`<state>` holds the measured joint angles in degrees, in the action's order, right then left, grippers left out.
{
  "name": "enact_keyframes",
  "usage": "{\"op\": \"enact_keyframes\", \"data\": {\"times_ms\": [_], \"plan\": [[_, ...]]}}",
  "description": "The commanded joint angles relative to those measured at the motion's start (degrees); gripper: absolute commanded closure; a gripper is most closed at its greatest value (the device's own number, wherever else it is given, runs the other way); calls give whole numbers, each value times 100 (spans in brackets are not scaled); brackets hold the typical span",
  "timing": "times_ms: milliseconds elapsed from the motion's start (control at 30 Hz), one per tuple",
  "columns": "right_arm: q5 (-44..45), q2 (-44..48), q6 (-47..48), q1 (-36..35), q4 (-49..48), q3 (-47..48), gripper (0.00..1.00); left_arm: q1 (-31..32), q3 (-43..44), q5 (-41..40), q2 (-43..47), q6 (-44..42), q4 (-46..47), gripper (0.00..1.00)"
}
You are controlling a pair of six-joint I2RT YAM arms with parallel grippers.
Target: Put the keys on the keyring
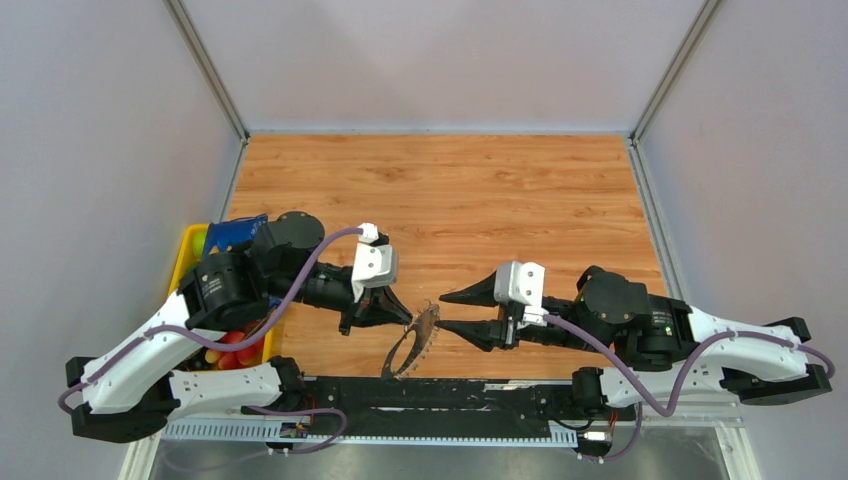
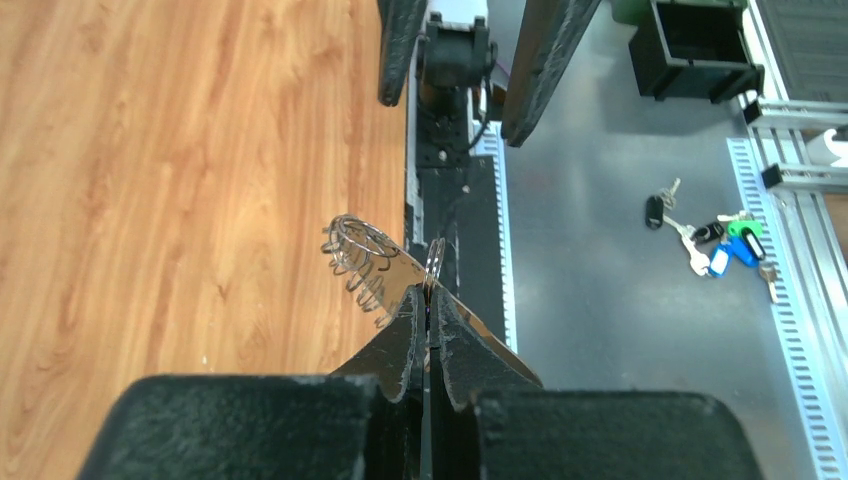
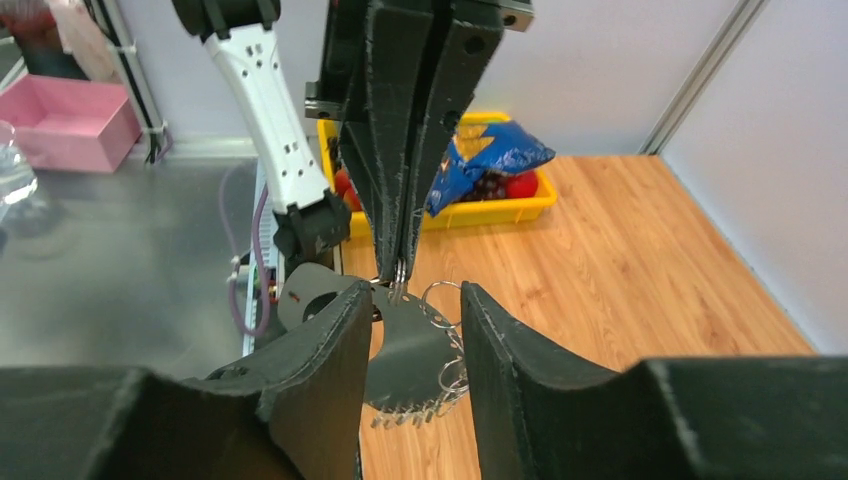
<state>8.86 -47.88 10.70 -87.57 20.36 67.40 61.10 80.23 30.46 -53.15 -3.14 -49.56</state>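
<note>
Between grey walls (image 1: 90, 150), wooden tabletop (image 1: 450, 200), keyring (image 1: 411, 339) over its near edge

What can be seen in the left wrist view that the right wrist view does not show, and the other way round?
Only the left wrist view: a bunch of keys with blue and green tags, lying on a grey surface. Only the right wrist view: a yellow bin holding a blue bag, and a pink box. Both: the left gripper, jaws shut on the keyring, and the right gripper, jaws open.
</note>
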Motion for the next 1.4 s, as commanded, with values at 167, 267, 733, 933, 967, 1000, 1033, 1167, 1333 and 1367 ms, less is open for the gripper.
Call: {"op": "enact_keyframes", "data": {"times_ms": [167, 267, 733, 933, 967, 1000, 1033, 1167, 1333, 1367], "plan": [[-359, -528, -223, -17, 1294, 703, 64, 20, 116, 184, -164, -212, -196, 100], [-226, -677, -254, -15, 1307, 775, 66, 16, 67, 203, -169, -244, -165, 100], [8, -956, -271, -7, 1045, 914, 67, 16, 11, 288, -239, -423, -133, 100], [80, -1062, -205, 6, 980, 974, 67, 20, 3, 321, -215, -423, -115, 100], [69, -1084, -199, 21, 972, 974, 67, 18, 7, 325, -210, -420, -115, 100], [43, -1102, -192, 33, 971, 977, 67, 16, 10, 339, -191, -419, -115, 100], [53, -1120, -187, 39, 969, 975, 67, 21, 6, 330, -189, -422, -115, 100], [1, -1166, -173, 62, 958, 963, 70, 16, 3, 329, -175, -430, -117, 100], [-34, -1215, -173, 73, 940, 978, 80, 19, 12, 331, -188, -445, -119, 100], [-34, -1220, -173, 79, 935, 985, 82, 12, 4, 325, -183, -444, -123, 100]]}}
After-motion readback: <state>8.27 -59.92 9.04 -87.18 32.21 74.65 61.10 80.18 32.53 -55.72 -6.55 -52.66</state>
